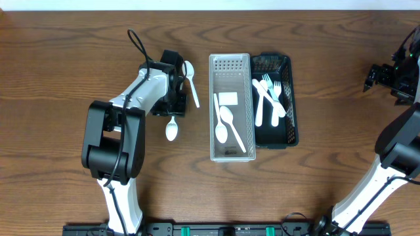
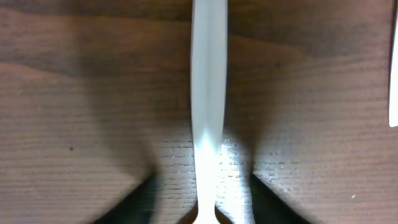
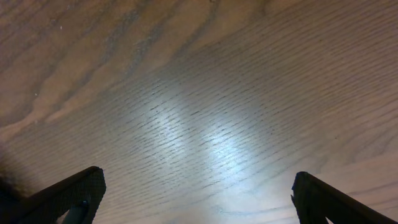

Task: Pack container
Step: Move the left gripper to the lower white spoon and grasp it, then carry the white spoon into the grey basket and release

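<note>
A white plastic spoon (image 1: pixel 171 129) lies on the wood table left of the trays, its handle running under my left gripper (image 1: pixel 172 99). In the left wrist view the spoon's handle (image 2: pixel 208 93) runs between the two dark fingers of the left gripper (image 2: pixel 204 200). They stand open on either side of it, with gaps. A second white spoon (image 1: pixel 190 77) lies just right of that gripper. The white tray (image 1: pixel 230 155) holds two spoons. The black tray (image 1: pixel 293 111) holds several white forks. My right gripper (image 1: pixel 379 75) (image 3: pixel 199 193) is open over bare wood at the far right.
The two trays stand side by side at the table's middle. A small white card (image 1: pixel 228 98) lies in the white tray. A white edge (image 2: pixel 393 62) shows at the right border of the left wrist view.
</note>
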Controlling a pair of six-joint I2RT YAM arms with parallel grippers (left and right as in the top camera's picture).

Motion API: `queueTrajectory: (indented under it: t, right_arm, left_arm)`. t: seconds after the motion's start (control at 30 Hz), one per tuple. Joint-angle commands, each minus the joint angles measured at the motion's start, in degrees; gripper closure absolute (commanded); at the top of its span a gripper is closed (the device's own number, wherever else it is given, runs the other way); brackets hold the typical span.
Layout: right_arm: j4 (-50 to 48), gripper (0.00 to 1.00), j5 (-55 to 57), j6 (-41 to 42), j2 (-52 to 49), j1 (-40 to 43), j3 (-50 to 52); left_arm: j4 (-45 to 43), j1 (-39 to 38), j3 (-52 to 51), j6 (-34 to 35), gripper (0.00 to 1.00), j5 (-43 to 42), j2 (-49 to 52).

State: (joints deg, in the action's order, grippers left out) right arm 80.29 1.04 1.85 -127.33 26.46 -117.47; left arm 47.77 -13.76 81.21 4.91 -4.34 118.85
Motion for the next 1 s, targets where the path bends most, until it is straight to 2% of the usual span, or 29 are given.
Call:
queueTrajectory:
  t: [0.0, 0.07, 0.13, 0.23, 0.27, 0.47, 0.67, 0.83, 0.97]
  right_arm:
    - [0.0, 0.01, 0.0, -0.8, 0.3, -0.2, 0.0]
    - [0.0, 0.01, 0.0, -0.8, 0.3, -0.2, 0.0]
    - [0.0, 0.01, 0.0, -0.8, 0.3, -0.2, 0.0]
    - [0.0, 0.01, 0.0, -0.8, 0.3, -0.2, 0.0]
    - [0.0, 0.01, 0.0, -0.8, 0.3, -0.2, 0.0]
    - [0.0, 0.01, 0.0, -0.8, 0.3, -0.2, 0.0]
    - [0.0, 0.01, 0.0, -0.8, 0.3, -0.2, 0.0]
    - [0.0, 0.01, 0.0, -0.8, 0.3, -0.2, 0.0]
    - [0.0, 0.01, 0.0, -0.8, 0.3, -0.2, 0.0]
  left_arm:
    - [0.3, 0.0, -0.5, 0.0, 0.74, -0.2, 1.0]
    - [0.3, 0.0, -0.5, 0.1, 0.8, -0.2, 1.0]
    - [0.3, 0.0, -0.5, 0.1, 0.81, -0.2, 0.9]
    - [1.0, 0.0, 0.0, 0.0, 0.93, -0.2, 0.8]
    - [1.4, 0.0, 0.5, 0.0, 0.94, -0.1, 0.5]
    - [1.8, 0.0, 2.8, 0.0, 0.94, -0.1, -3.8]
    - [2.0, -0.2, 3.1, 0.1, 0.94, -0.3, -12.8]
    - [1.5, -2.5, 3.1, 0.4, 0.94, -8.3, -22.3]
    - [-0.7, -7.1, 3.1, 5.8, 0.94, -10.1, -27.3]
